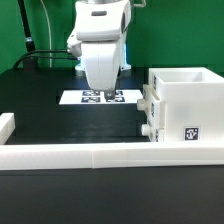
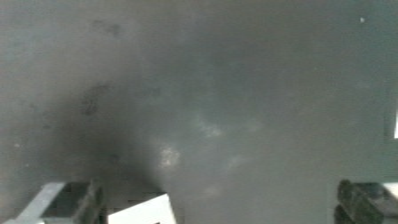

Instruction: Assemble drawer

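Seeing drawer (image 1: 180, 108) w/ upper tray still out a little, nearly done; my hand (image 2: 214, 205) hangs spread, holding nothing.

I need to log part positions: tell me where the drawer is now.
The drawer sits at the exterior view's right, against the low white border wall, right of the marker board.

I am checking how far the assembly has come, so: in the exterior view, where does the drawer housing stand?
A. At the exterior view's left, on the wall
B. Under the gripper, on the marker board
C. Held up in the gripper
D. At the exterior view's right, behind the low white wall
D: the drawer housing stands at the exterior view's right, just behind the low white wall, while the gripper hangs apart from it over the marker board.
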Controlling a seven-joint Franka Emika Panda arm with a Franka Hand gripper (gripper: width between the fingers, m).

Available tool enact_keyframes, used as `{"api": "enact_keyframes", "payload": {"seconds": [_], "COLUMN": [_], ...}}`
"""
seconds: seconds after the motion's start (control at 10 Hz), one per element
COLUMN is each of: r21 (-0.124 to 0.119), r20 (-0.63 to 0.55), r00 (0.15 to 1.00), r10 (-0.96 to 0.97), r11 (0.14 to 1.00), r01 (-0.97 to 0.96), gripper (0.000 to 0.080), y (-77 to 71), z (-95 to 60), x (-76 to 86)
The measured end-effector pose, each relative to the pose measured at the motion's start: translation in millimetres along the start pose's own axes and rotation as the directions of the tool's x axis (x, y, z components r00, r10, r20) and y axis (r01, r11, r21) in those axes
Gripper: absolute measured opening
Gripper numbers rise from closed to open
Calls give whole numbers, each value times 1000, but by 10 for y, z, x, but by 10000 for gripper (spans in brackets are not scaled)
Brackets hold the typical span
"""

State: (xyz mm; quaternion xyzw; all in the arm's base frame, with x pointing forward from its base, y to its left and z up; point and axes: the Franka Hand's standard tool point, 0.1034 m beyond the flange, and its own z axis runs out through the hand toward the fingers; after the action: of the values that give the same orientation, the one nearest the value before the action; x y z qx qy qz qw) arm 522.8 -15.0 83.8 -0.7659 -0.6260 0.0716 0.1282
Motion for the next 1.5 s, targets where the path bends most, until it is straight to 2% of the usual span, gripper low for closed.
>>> {"api": "enact_keyframes", "payload": {"seconds": [0.1, 0.2, 0.5, 0.6, 0.7, 1.1, 1.4, 1.5], "r21": [1, -24, -23, -34, -32, -29, -29, -21], "r20": [-2, -8, -7, -12, -14, -18, -21, -19], "r00": [1000, 1000, 1000, 987, 985, 987, 992, 995], "r10": [-13, 6, -31, -159, -171, -160, -124, -99], "r11": [1000, 1000, 999, 987, 985, 987, 992, 995], "r01": [13, -6, 30, 158, 171, 159, 123, 99], "gripper": [649, 649, 649, 649, 649, 649, 649, 649], "y": [34, 83, 78, 76, 73, 58, 52, 51], "z": [-8, -19, -1, 46, 57, 97, 114, 128], "x": [-3, 2, -17, -99, -92, 195, 508, 566]}}
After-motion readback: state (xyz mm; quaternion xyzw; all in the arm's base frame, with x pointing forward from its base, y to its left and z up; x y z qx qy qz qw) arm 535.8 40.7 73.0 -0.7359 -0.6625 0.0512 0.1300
